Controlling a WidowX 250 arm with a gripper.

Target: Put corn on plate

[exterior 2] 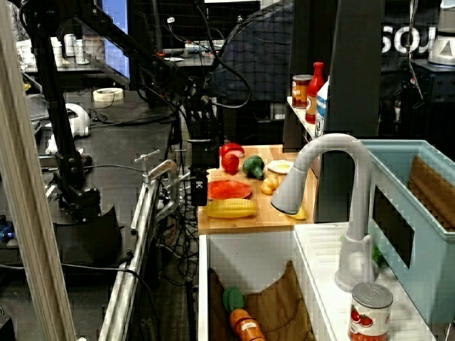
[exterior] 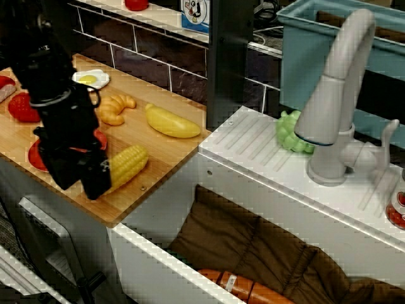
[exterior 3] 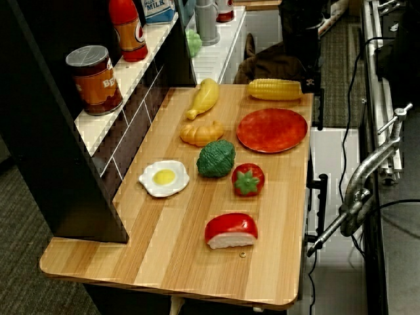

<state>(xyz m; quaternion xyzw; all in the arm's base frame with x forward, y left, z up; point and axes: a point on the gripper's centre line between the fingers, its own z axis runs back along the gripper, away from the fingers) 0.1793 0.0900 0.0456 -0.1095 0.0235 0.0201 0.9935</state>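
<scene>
The yellow bumpy corn (exterior: 128, 164) lies flat on the wooden board near its front edge, also visible in the side view (exterior 2: 229, 208) and from above (exterior 3: 274, 89). The round red plate (exterior 3: 272, 130) sits right beside it with nothing on it; my arm covers most of it in the front view (exterior: 35, 157). My black gripper (exterior: 97, 179) hangs at the corn's end by the board edge, clear of the plate. Its fingers are dark against the arm, and whether they touch the corn is unclear.
On the board lie a smooth yellow banana piece (exterior: 171, 122), an orange croissant (exterior: 114, 109), a fried egg (exterior: 90, 79), a broccoli (exterior 3: 215, 159) and a tomato (exterior 3: 248, 179). A sink with brown cloth (exterior: 253, 253) and a grey faucet (exterior: 335, 95) lie to the right. A metal clamp (exterior 3: 367, 177) juts past the board's edge.
</scene>
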